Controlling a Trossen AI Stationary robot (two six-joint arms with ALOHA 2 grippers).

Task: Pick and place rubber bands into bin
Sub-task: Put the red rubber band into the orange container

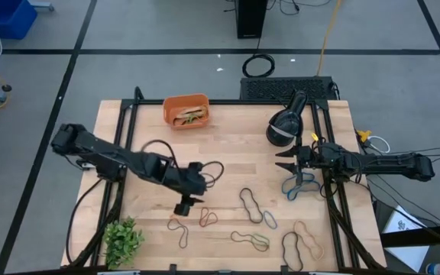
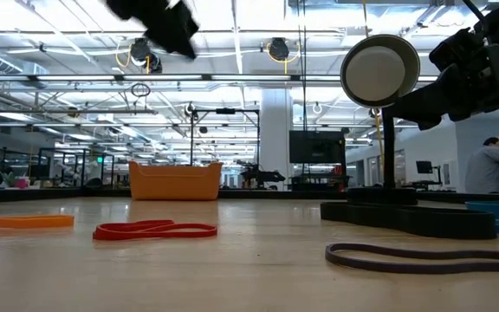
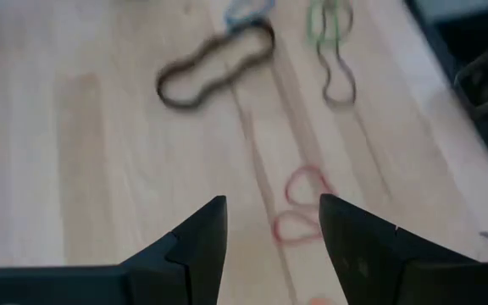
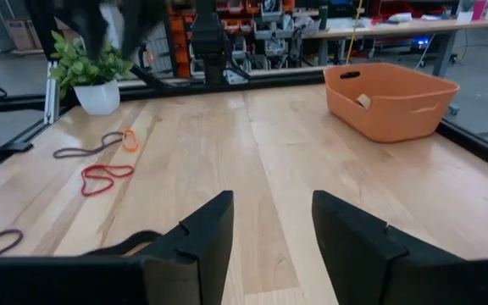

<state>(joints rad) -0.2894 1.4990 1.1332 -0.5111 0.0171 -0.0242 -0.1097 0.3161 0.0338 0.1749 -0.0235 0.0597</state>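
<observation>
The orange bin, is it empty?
No, in the high view the orange bin already has a few rubber bands lying inside it at the far edge of the table.

The dark left arm reaches in from the table's left edge, its two-finger left gripper [image 3: 269, 233] spread open, empty; the dark right arm's right gripper [image 4: 271, 222] likewise gapes empty near the right edge.

From above I see grey floor [image 1: 166, 72] crossed by dark lines around the wooden bench [image 1: 235, 153], with a blue crate [image 1: 2, 17] in one corner. Across the bench lies a big workshop: ceiling strip lights [image 2: 232, 43], a white pillar [image 2: 275, 130], dark monitors [image 2: 314, 146].
</observation>
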